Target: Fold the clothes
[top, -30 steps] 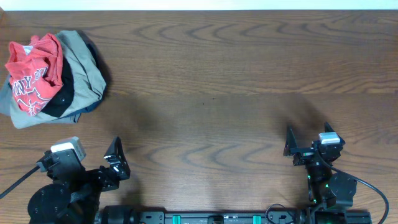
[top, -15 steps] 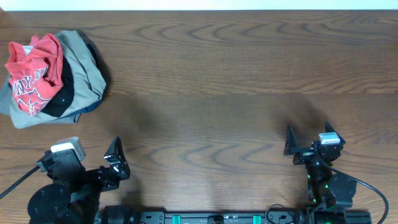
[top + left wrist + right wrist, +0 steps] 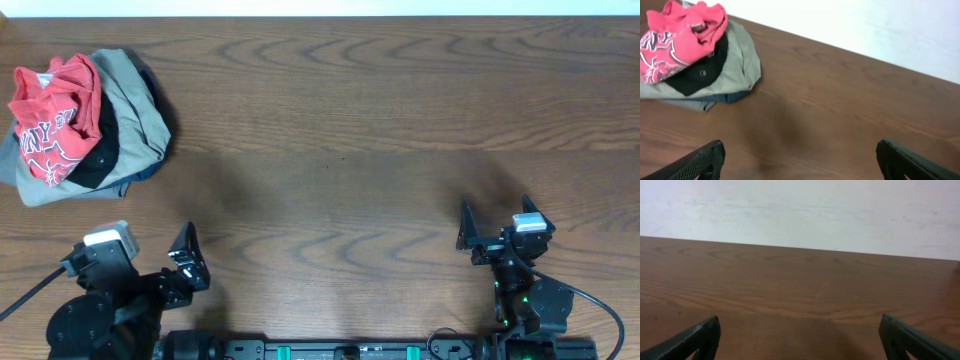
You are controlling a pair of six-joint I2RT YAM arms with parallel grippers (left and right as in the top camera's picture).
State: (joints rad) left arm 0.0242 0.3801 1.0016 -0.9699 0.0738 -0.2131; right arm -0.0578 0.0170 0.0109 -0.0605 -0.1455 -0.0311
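Overhead: the coral-red T-shirt [image 3: 55, 110] is seen crumpled atop a khaki-grey garment [image 3: 135, 110] and a black garment [image 3: 100, 165] at the table's [image 3: 350, 150] far left corner.

Left wrist: the left end effector [image 3: 800, 148] is spread wide, with the shirt well ahead.

Right wrist: the right end effector [image 3: 800, 325] is spread wide above the table.

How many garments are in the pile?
3, stacked far left: red shirt on top, black garment under it, khaki garment lowest. A bluish edge beneath may be a fourth.
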